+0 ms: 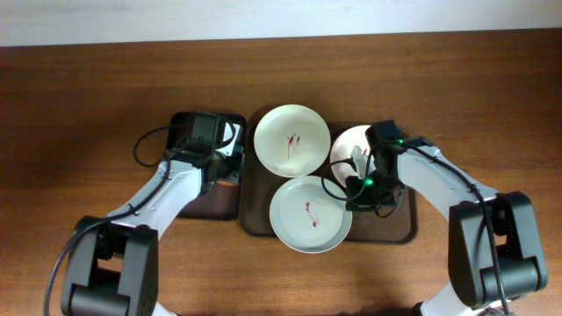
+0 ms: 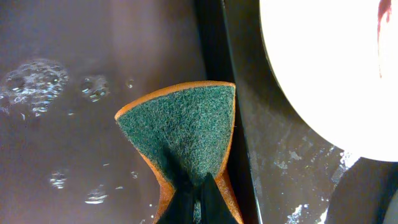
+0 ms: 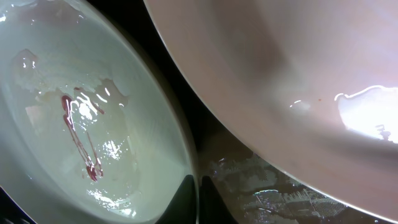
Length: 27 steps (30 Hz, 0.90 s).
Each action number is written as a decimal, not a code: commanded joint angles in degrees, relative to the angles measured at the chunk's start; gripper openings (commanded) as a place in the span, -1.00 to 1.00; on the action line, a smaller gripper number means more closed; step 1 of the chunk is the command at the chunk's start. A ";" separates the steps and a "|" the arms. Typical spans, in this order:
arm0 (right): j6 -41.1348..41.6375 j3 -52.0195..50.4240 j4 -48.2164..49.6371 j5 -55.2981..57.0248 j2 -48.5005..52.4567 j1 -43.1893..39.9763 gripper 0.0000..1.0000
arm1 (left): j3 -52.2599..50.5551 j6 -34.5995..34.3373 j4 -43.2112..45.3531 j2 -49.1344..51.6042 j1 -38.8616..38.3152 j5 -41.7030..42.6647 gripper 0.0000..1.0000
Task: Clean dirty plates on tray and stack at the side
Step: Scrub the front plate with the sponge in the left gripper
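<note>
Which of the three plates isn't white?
The front plate, lowest in the overhead view, is pale grey-green; the back plate and the right plate are white.

White plates [image 1: 292,140] [image 1: 347,143]: two
Green plate [image 1: 309,213]: one
Plates in all: three
Plates with red marks that are easy to see: two, one white and the green one
Trays: two, a big brown tray [image 1: 399,230] and a small dark tray [image 1: 211,206]
Sponge [image 2: 186,134]: one
Robot arms: two, a left arm [image 1: 167,197] and a right arm [image 1: 439,180]
</note>
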 commanded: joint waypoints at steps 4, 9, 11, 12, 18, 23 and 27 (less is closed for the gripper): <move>0.20 -0.48 0.22 -0.31 0.37 0.33 -0.92 | 0.98 0.44 0.11 -12.59 -0.24 2.08 -1.00; 0.20 -0.48 0.20 -0.31 0.37 0.33 -0.92 | 0.96 -11.06 0.28 -11.50 -1.64 24.09 -1.00; 0.20 -0.48 0.20 -0.31 0.37 0.33 -0.92 | 0.96 -19.45 0.26 -9.62 -4.11 24.87 -1.00; 0.20 -0.48 0.20 -0.31 0.37 0.33 -0.92 | 0.96 -23.63 0.33 -8.33 -5.81 24.90 -1.00; 0.20 -0.48 0.20 -0.31 0.37 0.33 -0.92 | 0.96 -35.41 2.73 -0.31 -13.88 32.50 -1.00; 0.20 -0.48 0.20 -0.31 0.37 0.33 -0.92 | 0.96 -39.45 2.95 2.62 -17.94 33.44 -1.00; 0.20 -0.48 0.17 -0.31 0.37 0.33 -0.92 | 0.96 -39.47 2.93 3.13 -21.40 32.89 -1.00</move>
